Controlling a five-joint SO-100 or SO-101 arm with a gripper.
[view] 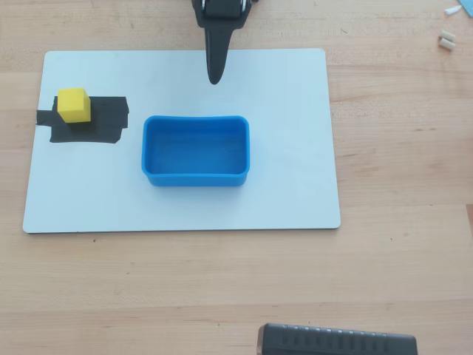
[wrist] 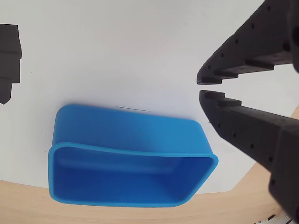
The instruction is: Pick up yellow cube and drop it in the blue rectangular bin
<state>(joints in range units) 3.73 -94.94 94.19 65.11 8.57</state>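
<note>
The yellow cube (view: 74, 104) sits on a black tape patch (view: 100, 122) at the left of the white board (view: 185, 207) in the overhead view. It is out of the wrist view. The blue rectangular bin (view: 196, 178) stands empty in the middle of the board; the wrist view shows it below and left of the jaws (wrist: 126, 130). My gripper (view: 214, 78) hangs over the board's far edge, behind the bin and well to the right of the cube. In the wrist view the gripper (wrist: 205, 87) is empty, its tips almost touching.
The board lies on a wooden table. A black device (view: 336, 342) sits at the near table edge. Small white bits (view: 446, 41) lie at the far right. A corner of the black tape (wrist: 9, 56) shows at the wrist view's left edge.
</note>
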